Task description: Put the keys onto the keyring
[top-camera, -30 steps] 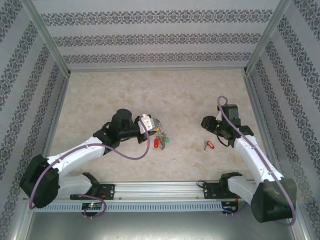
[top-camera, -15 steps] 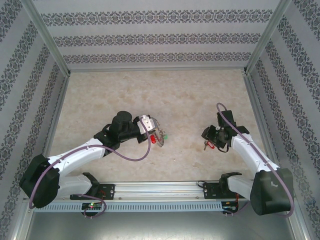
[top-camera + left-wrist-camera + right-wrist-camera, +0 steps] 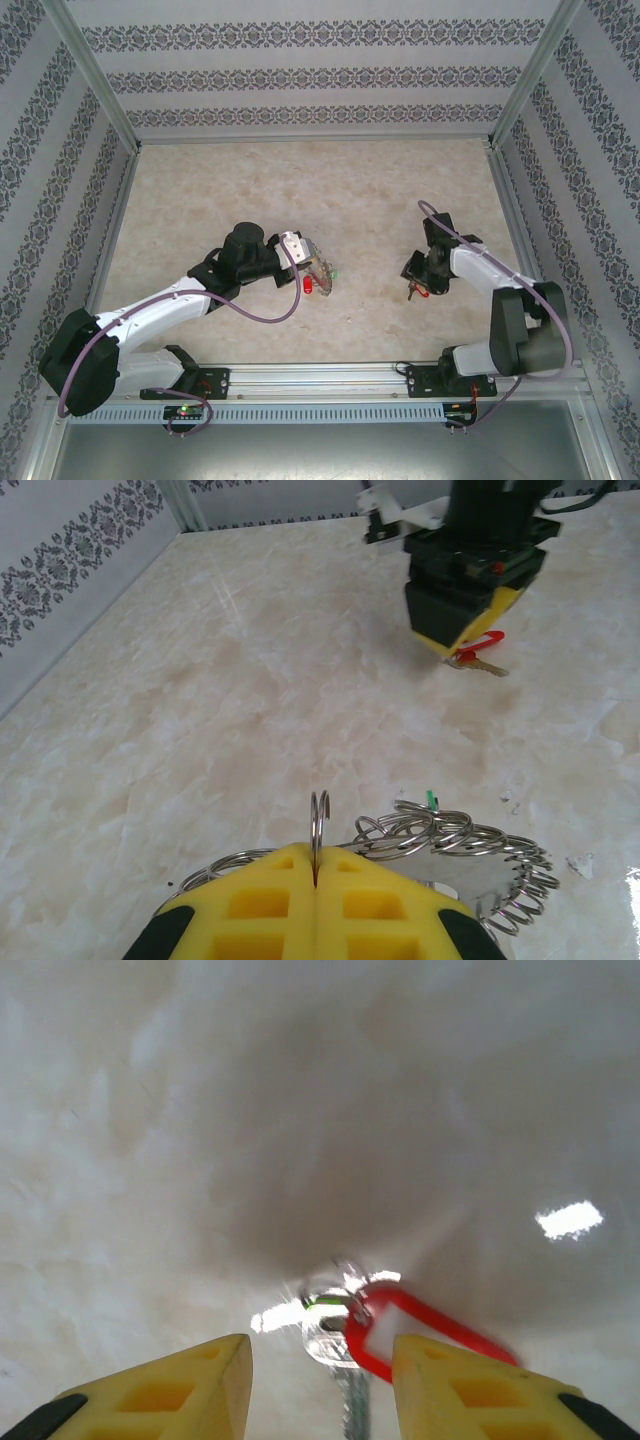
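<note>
My left gripper (image 3: 316, 856) is shut, its yellow fingers pinching one upright silvery link of the keyring (image 3: 440, 832), whose coiled links fan out to the right well above the table. From above, the left gripper (image 3: 303, 256) holds the keyring (image 3: 320, 270) with a red tag (image 3: 308, 285) and a green bit (image 3: 332, 273) hanging on it. My right gripper (image 3: 320, 1355) stands open low over the table, with a key (image 3: 338, 1338) bearing a red tag (image 3: 425, 1332) lying between its fingers. The top view puts the right gripper (image 3: 418, 277) over that key (image 3: 421, 292).
The marble tabletop (image 3: 250, 190) is boxed in by patterned walls (image 3: 320, 75) at the back and both sides. An aluminium rail (image 3: 330, 378) carries the arm bases at the near edge. The two grippers are well over a hand's width apart.
The right arm has swung in and lowered its gripper over the red-tagged key, which lay beside it before. The left gripper with the keyring has barely shifted.
</note>
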Robot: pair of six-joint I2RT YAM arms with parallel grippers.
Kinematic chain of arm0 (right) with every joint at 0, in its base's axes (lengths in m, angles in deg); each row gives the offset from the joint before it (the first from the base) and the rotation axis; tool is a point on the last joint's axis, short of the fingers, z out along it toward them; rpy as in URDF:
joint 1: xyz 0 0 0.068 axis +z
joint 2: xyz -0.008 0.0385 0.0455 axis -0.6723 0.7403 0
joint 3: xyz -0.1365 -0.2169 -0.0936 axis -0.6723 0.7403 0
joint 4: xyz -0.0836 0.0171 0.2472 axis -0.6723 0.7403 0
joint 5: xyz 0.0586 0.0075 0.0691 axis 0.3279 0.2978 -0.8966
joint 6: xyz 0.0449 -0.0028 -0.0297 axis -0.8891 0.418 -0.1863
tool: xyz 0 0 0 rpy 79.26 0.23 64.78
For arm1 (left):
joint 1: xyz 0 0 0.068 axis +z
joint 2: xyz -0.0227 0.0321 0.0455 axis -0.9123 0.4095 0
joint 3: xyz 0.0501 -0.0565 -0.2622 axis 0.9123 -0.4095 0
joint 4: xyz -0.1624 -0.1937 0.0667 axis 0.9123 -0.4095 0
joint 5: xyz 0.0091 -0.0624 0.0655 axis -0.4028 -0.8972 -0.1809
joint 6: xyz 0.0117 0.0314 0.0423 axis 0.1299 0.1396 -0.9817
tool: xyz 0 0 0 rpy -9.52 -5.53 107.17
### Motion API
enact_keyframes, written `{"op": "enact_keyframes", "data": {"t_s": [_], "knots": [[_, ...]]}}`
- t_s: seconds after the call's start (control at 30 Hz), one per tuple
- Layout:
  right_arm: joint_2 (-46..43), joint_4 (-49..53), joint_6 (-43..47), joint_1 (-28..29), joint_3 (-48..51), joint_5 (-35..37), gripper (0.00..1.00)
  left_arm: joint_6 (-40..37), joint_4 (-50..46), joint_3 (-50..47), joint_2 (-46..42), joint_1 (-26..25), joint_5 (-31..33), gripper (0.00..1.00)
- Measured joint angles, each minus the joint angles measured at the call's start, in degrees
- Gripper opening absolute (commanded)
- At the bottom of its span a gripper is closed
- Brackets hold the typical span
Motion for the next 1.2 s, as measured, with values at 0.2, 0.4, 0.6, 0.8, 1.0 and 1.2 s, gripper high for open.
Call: {"op": "enact_keyframes", "data": {"t_s": [0.2,0.4,0.6,0.8,1.0,1.2], "knots": [[5.4,-1.2,2.5,-0.3,-3.4,1.2,0.38,0.0,0.0,0.0,0.0,0.0,-0.5,0.0],[7.5,-1.2,3.8,-0.3,-3.9,1.0,0.33,0.0,-0.2,0.0,0.0,0.0,-1.0,0.0],[5.2,-0.9,3.8,-0.3,-3.0,-0.5,0.28,0.0,-0.7,0.1,0.0,0.0,-1.1,0.0],[2.7,-0.3,3.8,-0.3,-2.2,-1.0,0.25,0.0,-1.3,0.1,0.0,0.0,-1.3,0.0],[2.7,0.2,3.9,-0.2,-1.6,-1.1,0.22,0.0,-1.5,0.2,0.1,0.0,-1.5,0.0],[3.0,0.3,4.2,0.1,-1.6,-1.5,0.25,0.0,-1.7,0.5,0.1,0.0,-1.5,0.0]]}}
